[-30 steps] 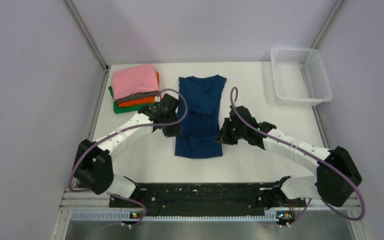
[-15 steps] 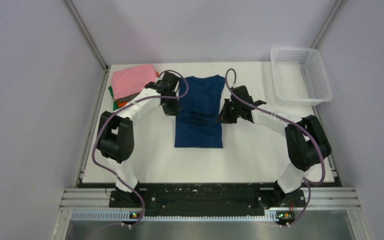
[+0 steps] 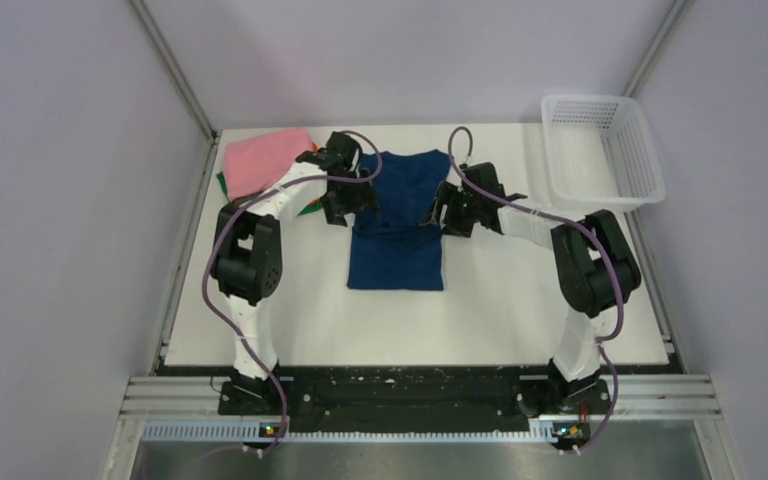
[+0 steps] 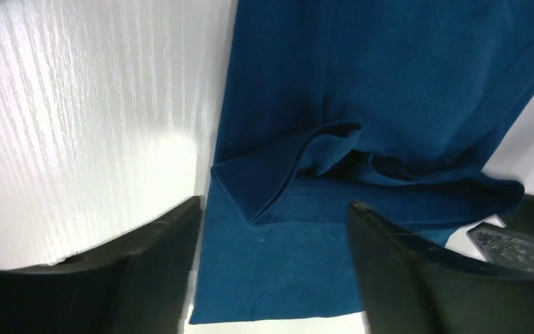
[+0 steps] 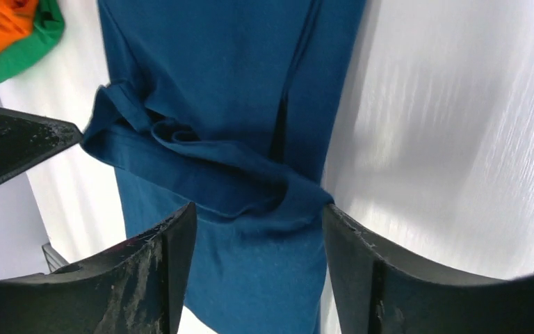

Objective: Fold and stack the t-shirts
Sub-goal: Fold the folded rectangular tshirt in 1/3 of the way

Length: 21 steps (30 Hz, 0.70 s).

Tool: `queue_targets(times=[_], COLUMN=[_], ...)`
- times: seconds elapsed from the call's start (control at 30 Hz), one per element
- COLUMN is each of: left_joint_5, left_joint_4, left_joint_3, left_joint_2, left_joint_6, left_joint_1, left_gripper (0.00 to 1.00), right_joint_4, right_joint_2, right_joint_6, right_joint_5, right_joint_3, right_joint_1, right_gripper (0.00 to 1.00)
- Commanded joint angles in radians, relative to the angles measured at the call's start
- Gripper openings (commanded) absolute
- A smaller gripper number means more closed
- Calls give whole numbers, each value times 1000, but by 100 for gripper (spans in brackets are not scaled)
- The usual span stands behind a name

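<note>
Top view: navy shirt (image 3: 397,262) lies flat on the table (image 3: 500,320), long axis 12 to 6, centre of the table and nearer 12. It reads as a narrow strip. A rumpled ridge of cloth crosses it 9 to 3 about mid-length, right between the two grippers. Cloth at 6 of the ridge is smooth.

Left gripper (image 3: 352,212) is at the shirt's 9 o'clock edge, over the ridge end. In the left wrist view the left gripper (image 4: 274,205) has its jaws spread wide with nothing pinched. A loose folded corner of the navy shirt (image 4: 389,83) lies between the fingers (image 4: 146,271). Can't tell if it touches either one.

Right gripper (image 3: 442,218) is at the shirt's 3 o'clock edge, at the other ridge end. In the right wrist view the right gripper (image 5: 257,209) also has its jaws apart, no grip. The bunched fold of the navy shirt (image 5: 229,69) runs across between the tips. Its end is at one finger (image 5: 382,278), contact unclear.

Stack (image 3: 260,165) of folded shirts sits at 10 to 11 o'clock on the table, pink shirt (image 3: 255,155) on top. The left arm crosses its near corner. The right wrist view shows the orange shirt (image 5: 0,24) with the green shirt (image 5: 35,42) under it, apart from the navy shirt.

White mesh basket (image 3: 600,150) stands upright at the table's 1 to 2 o'clock corner, well apart from the shirts.
</note>
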Motion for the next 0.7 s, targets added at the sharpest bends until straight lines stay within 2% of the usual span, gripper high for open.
queue_targets(times=[0.0, 0.07, 0.2, 0.27, 0.33, 0.43, 0.67], left_joint_5=[20, 4, -31, -27, -15, -16, 20], left_joint_4=[-1, 1, -1, 11, 27, 34, 83], left_joint_3=[33, -5, -140, -234, -338, -506, -767], left_joint_2=[-81, -136, -267, -345, -419, -525, -754], left_joint_6=[32, 31, 16, 1, -15, -48, -104], left_joint_1=[7, 7, 6, 7, 7, 7, 7], left_gripper=[95, 99, 99, 99, 99, 99, 99], right_joint_4=[118, 140, 117, 62, 20, 60, 103], right_joint_2=[-63, -113, -234, -293, -334, -336, -130], right_joint_6=[-26, -34, -59, -103, -154, -174, -195], right_joint_5=[-31, -25, -33, 7, 26, 12, -14], right_joint_3=[5, -49, -162, -200, -206, -211, -72], right_joint_1=[-8, -8, 8, 45, 97, 176, 242], right_gripper=[73, 84, 91, 98, 99, 99, 99])
